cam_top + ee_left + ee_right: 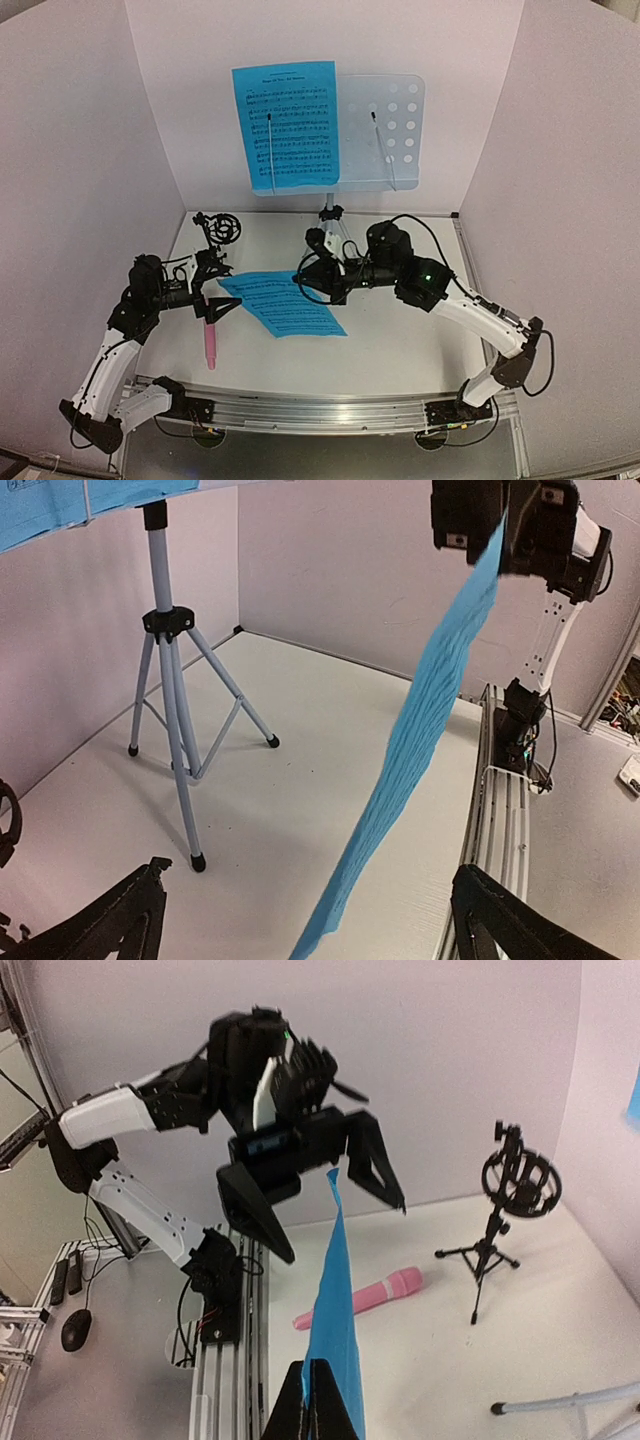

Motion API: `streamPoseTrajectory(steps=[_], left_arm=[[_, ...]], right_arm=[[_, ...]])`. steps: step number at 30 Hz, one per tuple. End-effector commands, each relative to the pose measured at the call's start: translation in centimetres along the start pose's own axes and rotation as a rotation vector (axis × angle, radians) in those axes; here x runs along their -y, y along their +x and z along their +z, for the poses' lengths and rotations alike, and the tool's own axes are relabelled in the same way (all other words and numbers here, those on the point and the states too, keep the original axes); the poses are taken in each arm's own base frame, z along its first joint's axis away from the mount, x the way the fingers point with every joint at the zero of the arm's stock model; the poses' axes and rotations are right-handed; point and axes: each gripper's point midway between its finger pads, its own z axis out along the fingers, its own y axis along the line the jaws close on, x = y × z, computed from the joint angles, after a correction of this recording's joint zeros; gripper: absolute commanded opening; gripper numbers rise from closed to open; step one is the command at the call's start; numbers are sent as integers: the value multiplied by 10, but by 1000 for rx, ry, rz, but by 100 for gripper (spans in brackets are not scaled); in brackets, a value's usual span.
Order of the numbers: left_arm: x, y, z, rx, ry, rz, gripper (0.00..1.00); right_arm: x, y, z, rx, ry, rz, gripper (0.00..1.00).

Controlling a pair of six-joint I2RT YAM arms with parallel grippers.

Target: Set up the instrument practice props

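A pale-blue perforated music stand [390, 120] stands at the back with one bright-blue sheet [288, 125] on its left half. Its tripod [165, 680] shows in the left wrist view. My right gripper [303, 283] is shut on one edge of a second blue sheet [285, 305] and holds it above the table; it shows pinched in the right wrist view [330, 1300]. My left gripper [222, 308] is open, with the sheet's far corner between its jaws, not clamped. The pink microphone [211, 345] lies on the table beneath it. The black ring-topped tripod [222, 232] stands at the back left.
White walls enclose the table on three sides. An aluminium rail [320, 408] with both arm bases runs along the near edge. The stand's tripod legs [335, 225] spread just behind my right arm.
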Motion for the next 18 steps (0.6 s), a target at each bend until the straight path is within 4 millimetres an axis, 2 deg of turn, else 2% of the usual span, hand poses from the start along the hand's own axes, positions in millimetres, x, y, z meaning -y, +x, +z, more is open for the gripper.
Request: streamPoseTrajectory(steps=[1,7,10,12,16,18], left_arm=[[21,-33,-9,92,91,114,100],[33,-49,-7,141,202,136,100],[35,-60,-3,173,256,108,99],[37,-65,-1,190,291,99,95],[43,-75,-1,220,332,127,67],[45,-81,-3,233,342,112,46]], right_arm=[[-19,-64,-40,125,26,-149,0],[-33,-105,-60,217,20,-248,0],[-37,-118,-65,248,15,-270,0],[-38,-125,-67,263,13,-282,0],[-38,-133,-70,281,25,-286,0],[-37,-135,-72,286,35,-285,0]])
